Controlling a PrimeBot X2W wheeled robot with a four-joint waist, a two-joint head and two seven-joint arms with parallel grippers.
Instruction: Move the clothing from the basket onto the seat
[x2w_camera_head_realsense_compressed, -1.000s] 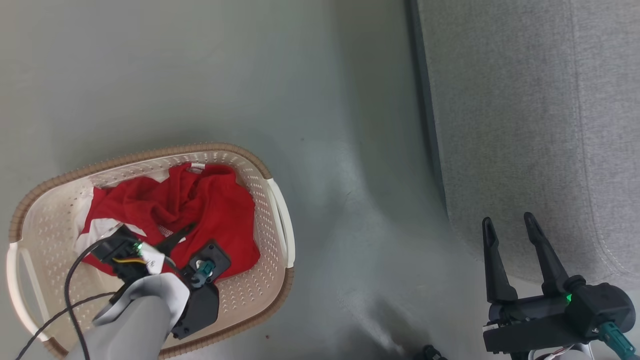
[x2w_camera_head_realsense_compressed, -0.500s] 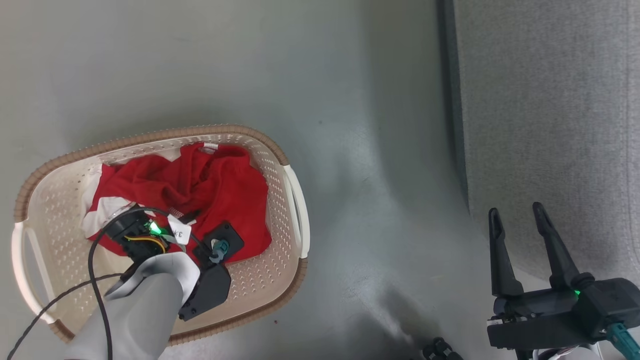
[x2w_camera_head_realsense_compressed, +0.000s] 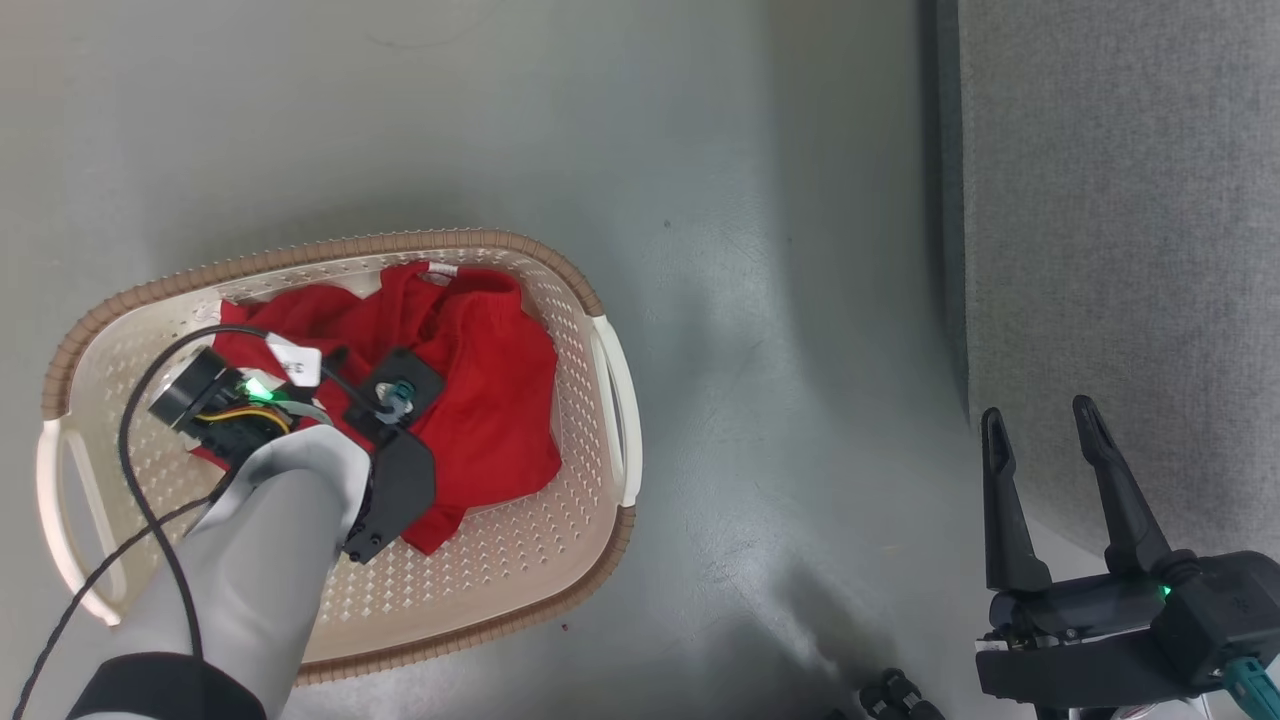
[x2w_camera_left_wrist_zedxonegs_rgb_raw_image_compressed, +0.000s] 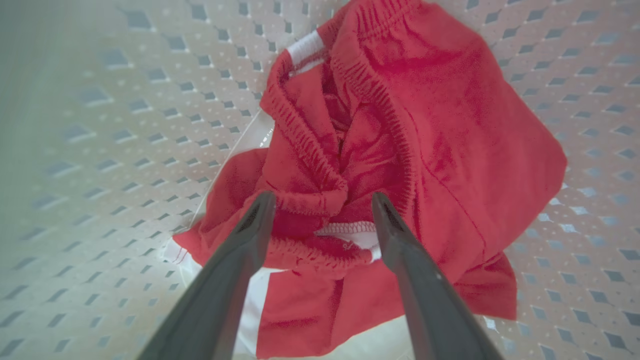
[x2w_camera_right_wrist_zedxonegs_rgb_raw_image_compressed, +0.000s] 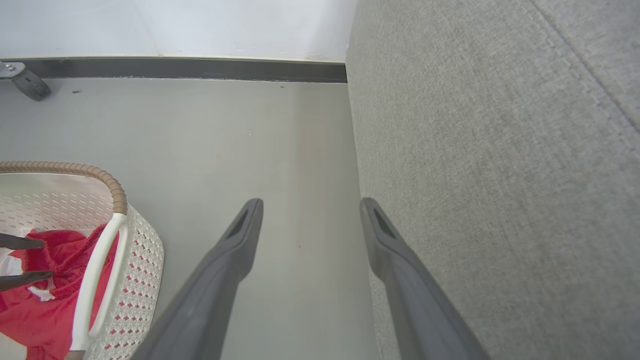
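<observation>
Change: left gripper (x2w_camera_left_wrist_zedxonegs_rgb_raw_image_compressed: 322, 202) has pushed further into the basket (x2w_camera_head_realsense_compressed: 450, 240); jaws wide, a bunched waistband of the clothing (x2w_camera_left_wrist_zedxonegs_rgb_raw_image_compressed: 450, 150) now lies between the tips, unpinched. Judged not yet ready to close. Right gripper (x2w_camera_head_realsense_compressed: 1040, 430) idle, jaws wide, empty, the seat (x2w_camera_head_realsense_compressed: 1120, 250) beside them
</observation>
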